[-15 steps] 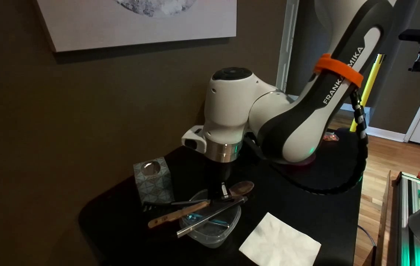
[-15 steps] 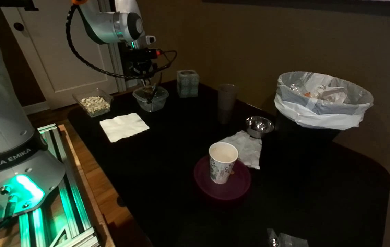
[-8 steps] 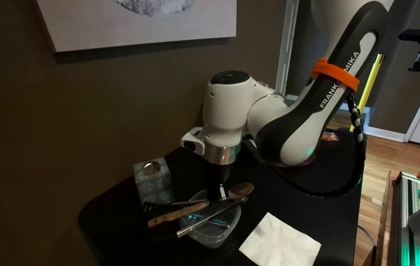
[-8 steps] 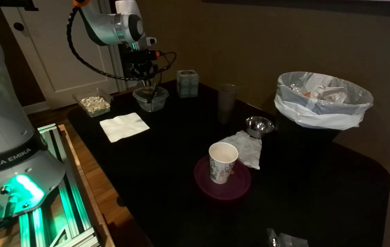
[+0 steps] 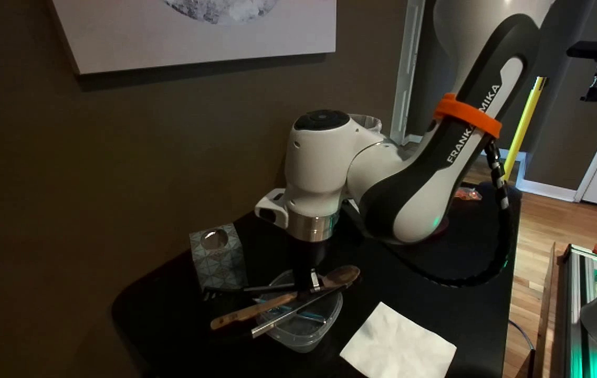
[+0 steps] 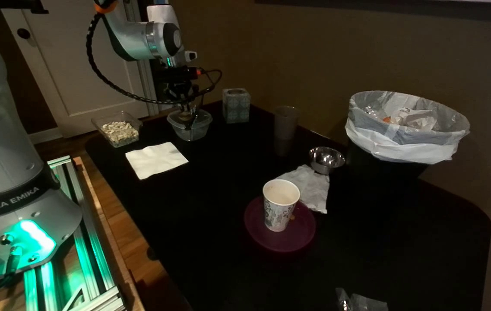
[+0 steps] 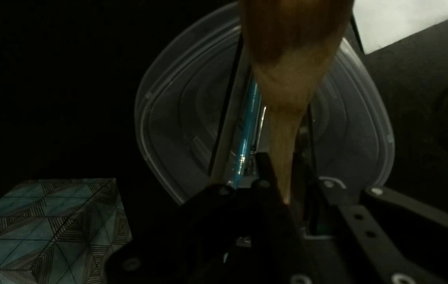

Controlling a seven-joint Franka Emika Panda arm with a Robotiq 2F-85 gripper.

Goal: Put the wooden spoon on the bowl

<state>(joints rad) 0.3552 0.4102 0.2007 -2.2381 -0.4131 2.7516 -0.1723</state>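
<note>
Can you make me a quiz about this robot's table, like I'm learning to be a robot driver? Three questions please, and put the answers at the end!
1. What is the gripper holding over the clear bowl?
2. True or false: the paper cup stands upright on the plate.
3. Which shapes cover the tissue box: a) hearts, b) triangles, c) stars?

Key:
1. The wooden spoon.
2. True.
3. b.

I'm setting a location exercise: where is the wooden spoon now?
In the wrist view, the wooden spoon is right of centre, over the clear bowl, gripped by the hand, with a blue stick close on its left.
</note>
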